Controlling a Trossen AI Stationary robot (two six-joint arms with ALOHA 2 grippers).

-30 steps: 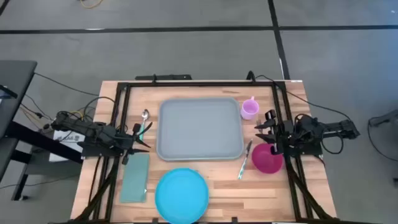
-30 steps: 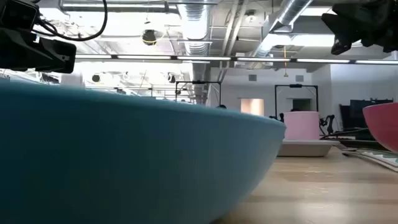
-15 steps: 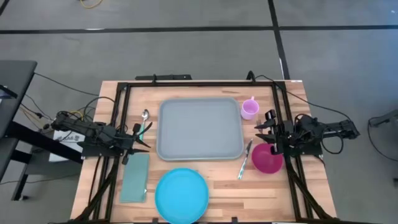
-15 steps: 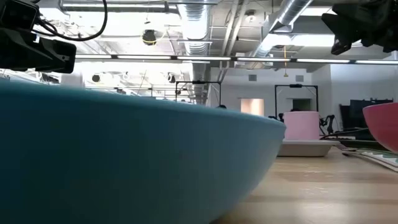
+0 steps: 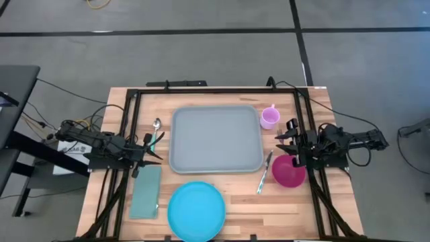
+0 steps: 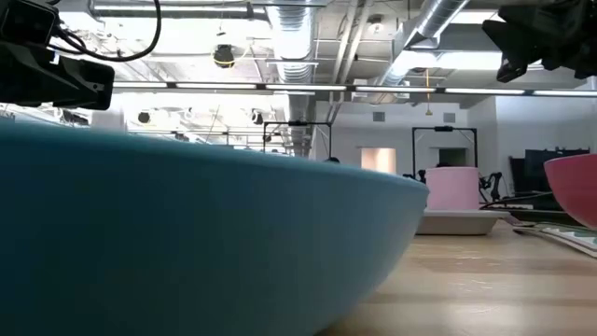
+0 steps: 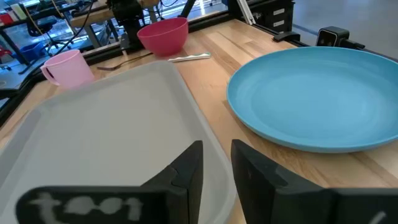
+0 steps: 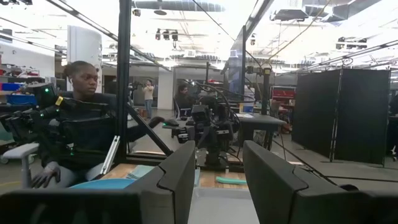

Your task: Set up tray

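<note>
Grey-blue tray [image 5: 216, 139], mid-table, unloaded; no legible writing on any item.

Tray lay between left gripper [image 5: 149, 149] and right gripper [image 5: 287, 142], touching neither; both sets of jaws stood apart, holding nothing. In the low view the blue plate [image 6: 187, 243] hid most of the table.
</note>
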